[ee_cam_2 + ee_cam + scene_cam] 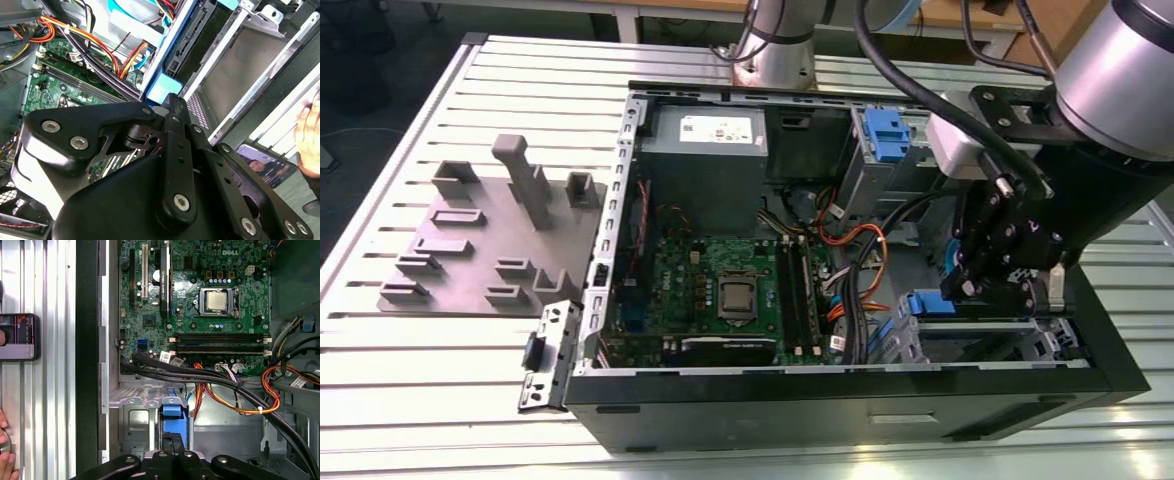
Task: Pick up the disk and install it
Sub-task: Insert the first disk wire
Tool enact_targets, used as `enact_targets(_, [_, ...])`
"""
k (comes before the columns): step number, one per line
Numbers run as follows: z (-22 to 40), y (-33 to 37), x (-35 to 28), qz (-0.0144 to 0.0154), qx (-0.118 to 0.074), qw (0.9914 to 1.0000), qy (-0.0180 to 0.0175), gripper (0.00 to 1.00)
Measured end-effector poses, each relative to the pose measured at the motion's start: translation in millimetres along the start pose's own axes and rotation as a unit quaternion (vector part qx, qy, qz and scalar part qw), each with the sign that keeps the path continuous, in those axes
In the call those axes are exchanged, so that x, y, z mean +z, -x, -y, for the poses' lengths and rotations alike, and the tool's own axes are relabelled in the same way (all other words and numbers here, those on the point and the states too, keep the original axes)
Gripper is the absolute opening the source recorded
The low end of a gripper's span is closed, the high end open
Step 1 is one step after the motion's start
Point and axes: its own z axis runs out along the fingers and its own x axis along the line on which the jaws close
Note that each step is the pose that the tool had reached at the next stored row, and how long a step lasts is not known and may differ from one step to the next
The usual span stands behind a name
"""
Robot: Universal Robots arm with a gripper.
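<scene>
Ribbed silver metal table (440, 330), wooden furniture (1047, 25) behind, dark floor (374, 70)

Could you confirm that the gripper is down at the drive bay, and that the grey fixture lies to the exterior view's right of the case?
Not quite. The exterior view shows the grey fixture lying to its left of the case, not its right. The gripper is indeed down at the drive bay.

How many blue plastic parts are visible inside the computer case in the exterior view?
2: one blue part at the upper drive bay, another blue part beside the gripper at the lower bay. More may be hidden.
</scene>
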Motion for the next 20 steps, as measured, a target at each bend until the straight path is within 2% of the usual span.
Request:
enact_targets(10, [0.9,0.1,0.3,0.0000,0.000,1.00000,0.0000,0.11])
enact_targets(17, [15.3,0.7,0.1,0.0000,0.000,1.00000,0.0000,0.11])
enact_targets(20, [17.2,0.8,0.0,0.0001,0.000,1.00000,0.0000,0.11])
